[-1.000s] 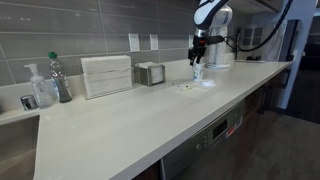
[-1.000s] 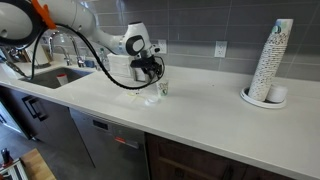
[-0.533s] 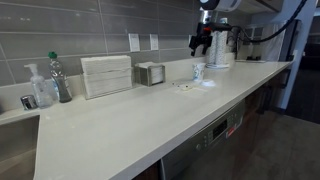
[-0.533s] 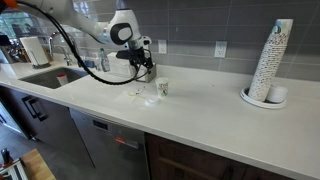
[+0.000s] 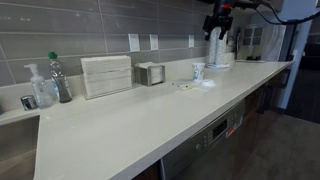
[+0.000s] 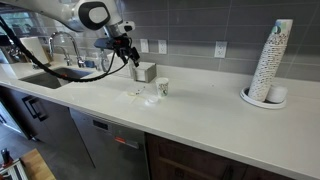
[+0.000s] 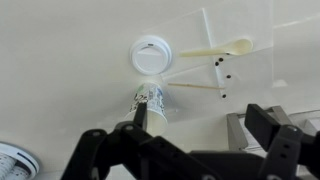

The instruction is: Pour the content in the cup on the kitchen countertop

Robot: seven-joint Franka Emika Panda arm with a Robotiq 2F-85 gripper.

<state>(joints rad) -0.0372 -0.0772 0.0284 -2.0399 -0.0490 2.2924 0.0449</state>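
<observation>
The small patterned cup (image 5: 198, 71) stands upright on the cream kitchen countertop (image 5: 130, 120), also shown in an exterior view (image 6: 163, 88) and in the wrist view (image 7: 152, 100). A few small dark bits of content (image 6: 135, 94) lie on the countertop (image 6: 200, 125) beside the cup, faint in an exterior view (image 5: 185, 86). My gripper (image 5: 220, 22) (image 6: 128, 55) hangs high above the counter, open and empty, away from the cup. In the wrist view its left finger partly hides the cup.
A round white lid (image 7: 151, 55) and wooden stirrers (image 7: 210, 48) lie by the cup. A napkin holder (image 6: 146, 72) stands behind it. A tall stack of patterned cups (image 6: 272, 62), a sink (image 6: 55, 75), bottles (image 5: 60, 78) and a white box (image 5: 106, 75) line the wall.
My gripper has risen from right at the cup to high above the counter and moved away. The cup stays upright in place.
</observation>
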